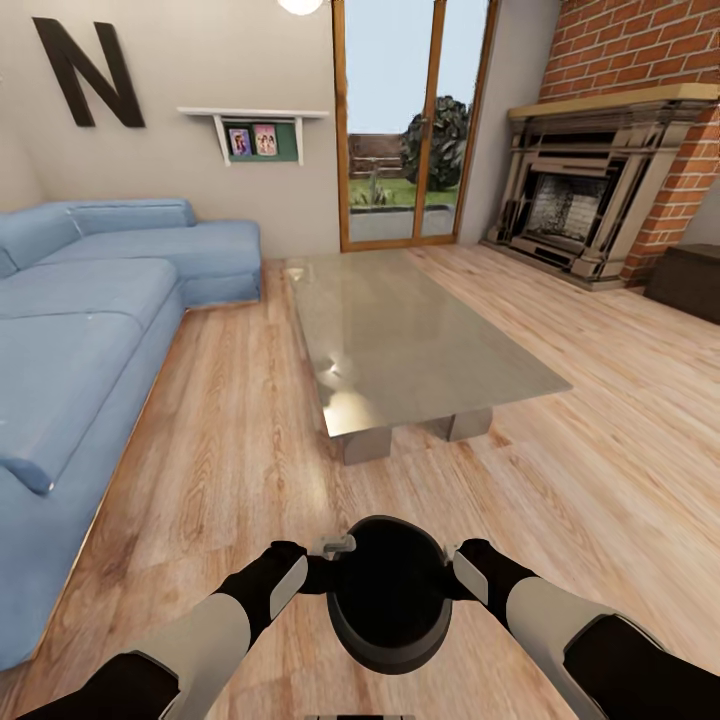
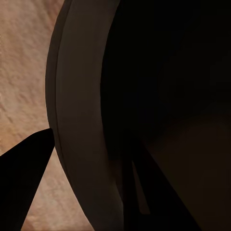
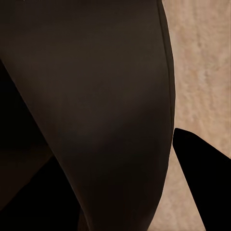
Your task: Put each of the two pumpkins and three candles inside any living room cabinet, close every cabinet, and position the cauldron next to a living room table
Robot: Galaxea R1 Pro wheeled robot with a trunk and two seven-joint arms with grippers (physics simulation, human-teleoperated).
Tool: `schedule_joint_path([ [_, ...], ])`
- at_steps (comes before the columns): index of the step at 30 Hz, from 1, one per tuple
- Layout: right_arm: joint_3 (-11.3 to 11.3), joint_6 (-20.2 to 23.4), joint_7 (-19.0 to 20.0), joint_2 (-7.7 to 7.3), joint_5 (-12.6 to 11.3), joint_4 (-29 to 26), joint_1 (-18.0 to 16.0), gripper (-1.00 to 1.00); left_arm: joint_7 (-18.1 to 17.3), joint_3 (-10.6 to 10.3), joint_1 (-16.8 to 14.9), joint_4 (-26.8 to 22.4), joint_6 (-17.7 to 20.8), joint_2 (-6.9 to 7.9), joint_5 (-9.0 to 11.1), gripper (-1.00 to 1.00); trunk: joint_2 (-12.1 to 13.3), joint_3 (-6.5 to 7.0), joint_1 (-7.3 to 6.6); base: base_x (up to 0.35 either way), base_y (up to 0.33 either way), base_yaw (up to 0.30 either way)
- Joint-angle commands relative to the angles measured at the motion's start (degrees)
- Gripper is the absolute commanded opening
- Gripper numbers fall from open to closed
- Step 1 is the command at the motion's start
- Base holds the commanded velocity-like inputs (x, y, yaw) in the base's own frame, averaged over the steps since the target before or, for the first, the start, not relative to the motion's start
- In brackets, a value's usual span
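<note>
Head view: cauldron (image 1: pixel 389 600) held low in front of the robot, between both arms, mouth facing up toward the camera, greyish rim around a black interior. It hangs above the light wood plank floor (image 1: pixel 230 440), short of the table (image 1: pixel 400 330), which stands ahead with its glossy grey glass top bare and 2 squat legs visible at the near end. Cauldron and table are apart, with floor between them.

Left gripper (image 1: pixel 322 572) meets the cauldron's left rim; right gripper (image 1: pixel 458 575) meets the right rim. Left wrist view: 1 dark finger (image 2: pixel 24 183) outside the rim, another inside the mouth, rim wall (image 2: pixel 79 120) between them, so the left pincer straddles and clamps the rim. Right wrist view: 1 finger (image 3: pixel 204 178) outside the bulging wall (image 3: pixel 106 96), another dark shape on the far side; it looks clamped on the cauldron likewise.

Surroundings: blue corner sofa (image 1: pixel 90 320) along the left, red brick fireplace (image 1: pixel 590 190) at far right, glass door (image 1: pixel 410 120) at the back, dark low cabinet (image 1: pixel 690 280) at the right edge, fronts flush. Large letter N (image 1: pixel 90 72) on the wall.
</note>
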Motion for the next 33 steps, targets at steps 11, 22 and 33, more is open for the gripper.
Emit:
schedule_joint_path([
  [11,0.15,0.24,0.68,0.0,-0.74,-0.21,-0.03,-1.0,-0.03,-0.22,-0.02,0.0,0.21,0.0,-0.15,-1.0,-0.02,0.95,-0.02,0.0,0.0,0.0],
  [22,0.17,0.24,0.73,0.0,-0.82,-0.21,-0.03,-1.0,-0.07,-0.15,0.0,-0.03,0.22,0.0,-0.15,-1.0,-0.02,1.93,-0.02,0.0,0.0,0.0],
  [33,0.17,0.24,0.77,0.0,-0.83,-0.21,-0.03,-1.0,-0.07,-0.15,-0.02,0.0,0.19,0.0,-0.15,-1.0,-0.02,2.92,-0.02,0.0,0.0,0.0],
])
